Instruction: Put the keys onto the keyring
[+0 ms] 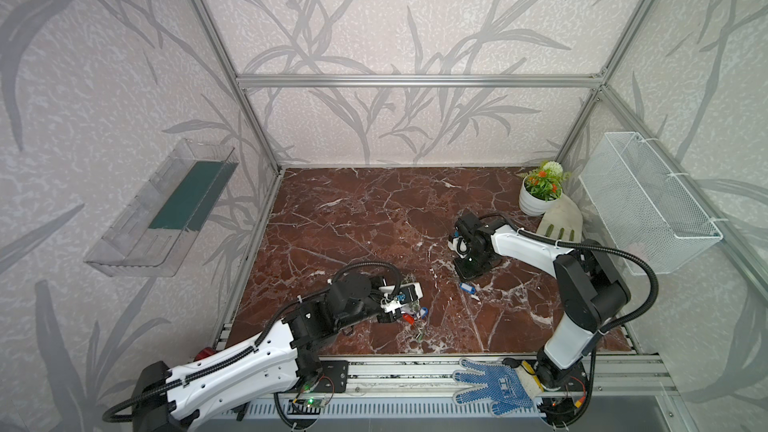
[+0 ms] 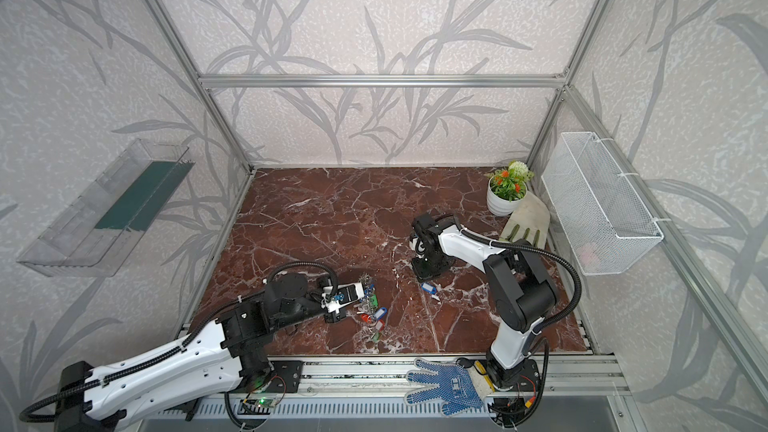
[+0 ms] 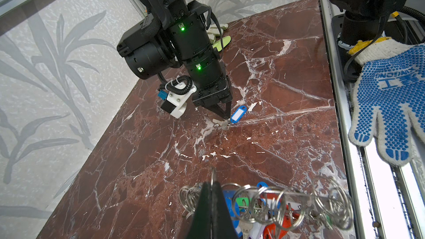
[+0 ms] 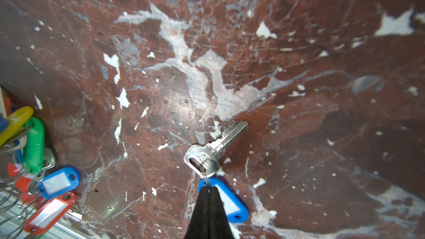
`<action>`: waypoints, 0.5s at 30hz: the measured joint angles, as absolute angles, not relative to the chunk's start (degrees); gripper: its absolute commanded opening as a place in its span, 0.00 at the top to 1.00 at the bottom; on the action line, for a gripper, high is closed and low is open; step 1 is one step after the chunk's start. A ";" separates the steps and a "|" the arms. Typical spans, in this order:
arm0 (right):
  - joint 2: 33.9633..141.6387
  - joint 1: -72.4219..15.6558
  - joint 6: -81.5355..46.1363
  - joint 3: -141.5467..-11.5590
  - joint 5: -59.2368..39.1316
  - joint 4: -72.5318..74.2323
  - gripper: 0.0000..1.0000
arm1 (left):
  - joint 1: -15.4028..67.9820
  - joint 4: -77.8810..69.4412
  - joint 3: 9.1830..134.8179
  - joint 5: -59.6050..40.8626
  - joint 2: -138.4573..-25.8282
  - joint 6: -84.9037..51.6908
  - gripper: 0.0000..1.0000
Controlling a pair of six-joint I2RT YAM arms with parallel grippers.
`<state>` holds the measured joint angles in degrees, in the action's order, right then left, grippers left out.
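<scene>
Lying apart from keyring (image 3: 299, 195), blue-tagged key (image 4: 227, 137): dotted glove (image 1: 494, 388) | plant pot (image 1: 532, 201)

The key (image 4: 216, 151) is shiny metal, its tag (image 4: 233, 208) glossy plastic.

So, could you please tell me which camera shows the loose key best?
The right wrist view: the key lies close and sharp, with its blue tag. The left wrist view shows the key small and far; in both top views only the tag is clear.
</scene>
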<state>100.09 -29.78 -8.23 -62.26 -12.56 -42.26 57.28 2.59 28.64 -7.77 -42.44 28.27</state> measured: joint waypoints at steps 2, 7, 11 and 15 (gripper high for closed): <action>100.09 -29.78 -8.47 -62.15 -12.62 -41.87 1.00 | 57.28 2.59 28.64 -7.77 -42.44 28.27 1.00; 99.96 -29.78 -9.17 -62.06 -13.26 -41.32 1.00 | 57.28 2.59 28.64 -7.77 -42.44 28.27 1.00; 99.72 -29.58 -9.91 -61.98 -13.56 -40.71 0.70 | 57.30 2.59 28.64 -7.77 -42.44 28.27 1.00; 99.66 -28.99 -9.93 -61.98 -13.96 -40.53 0.62 | 57.30 2.59 28.64 -7.77 -42.44 28.27 1.00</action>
<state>99.66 -28.99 -9.93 -61.98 -13.96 -40.53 57.30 2.59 28.64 -7.77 -42.44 28.27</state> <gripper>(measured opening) 0.362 0.048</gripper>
